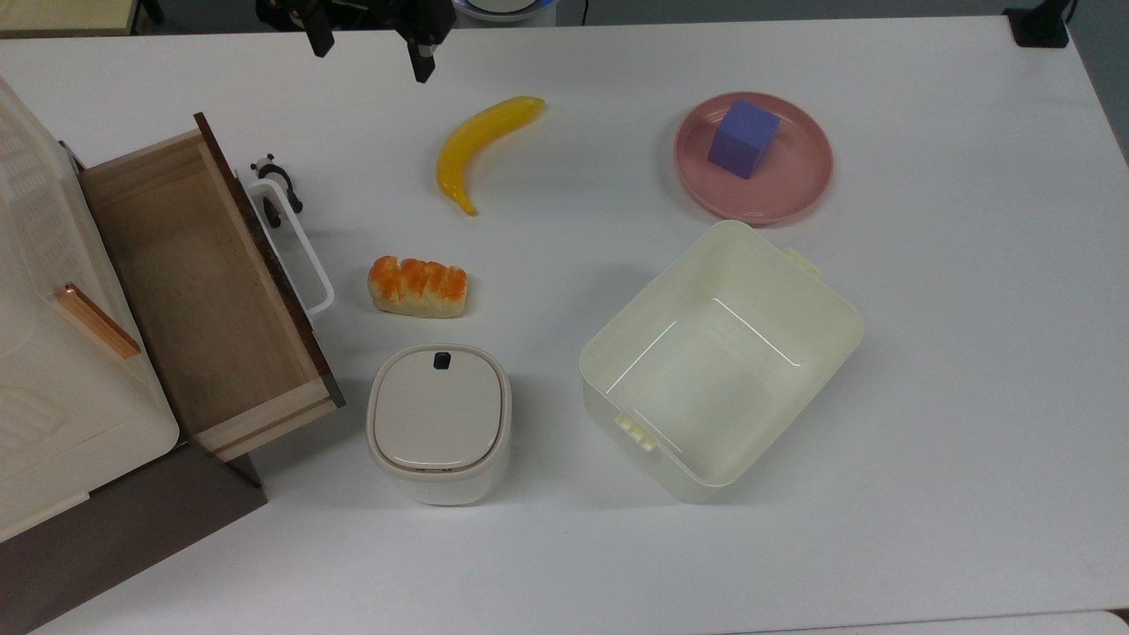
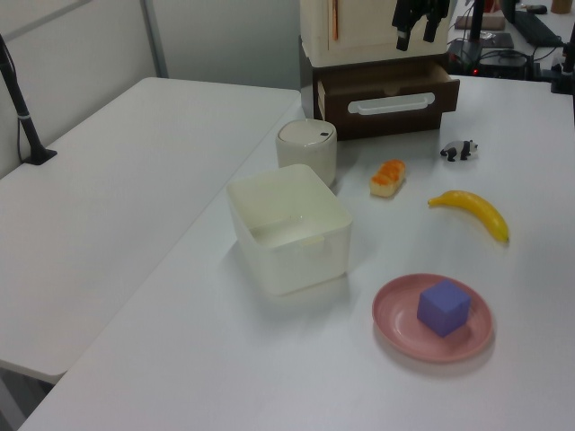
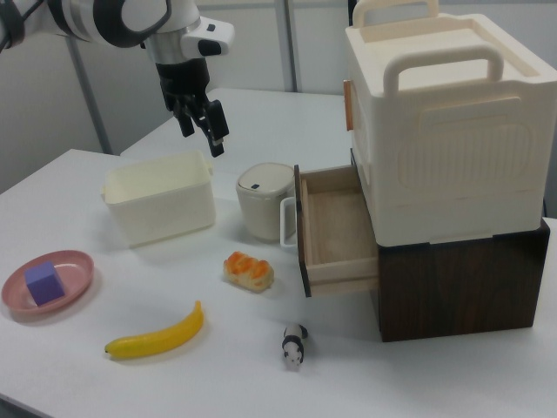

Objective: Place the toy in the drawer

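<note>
While nothing is yet held | step: approach | gripper hangs high, fingers pointing down and spread wide, at about 1 o'clock from the panda in the top view | panda stands on the table beside the drawer handle | drawer open | next, probably: descend over panda, close.

The top view looks straight down on the white table from overhead. The left view looks along the table from a raised corner toward the open drawer at the far end. The right view looks down from a raised spot across the table from the side, with the drawer on its right; all 3 share the tabletop.
</note>
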